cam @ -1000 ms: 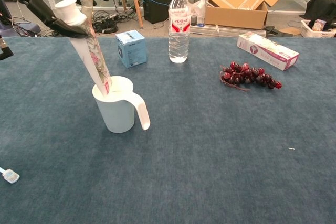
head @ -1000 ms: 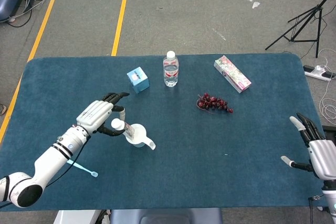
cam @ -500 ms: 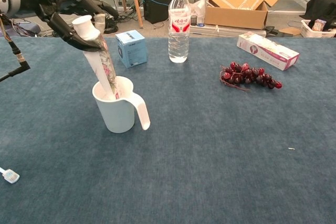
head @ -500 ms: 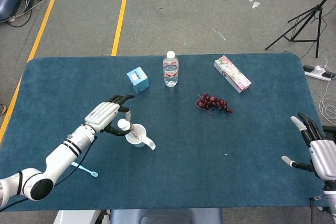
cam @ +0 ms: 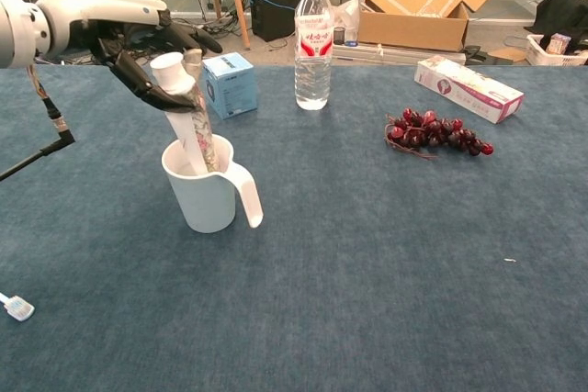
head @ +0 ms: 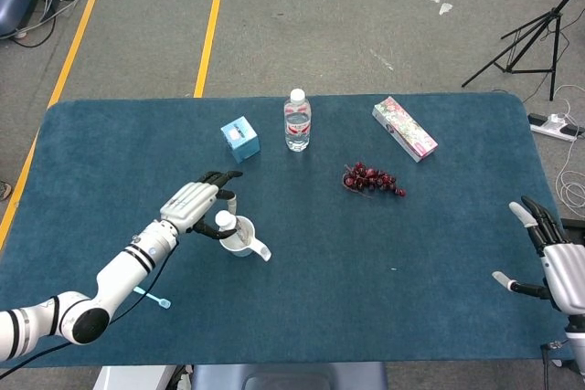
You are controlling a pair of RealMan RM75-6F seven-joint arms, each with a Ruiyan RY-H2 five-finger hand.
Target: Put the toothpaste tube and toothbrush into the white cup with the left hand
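Toothpaste tube (cam: 188, 117) half sunk in the white cup (cam: 207, 197), lower end hidden.

My left hand (cam: 152, 43) grasps its capped top, tube tilted. One toothbrush (head: 148, 295) on the cloth (only its head shows in chest view). My right hand (head: 558, 262) partly cut off, fingers spread, holding nothing.
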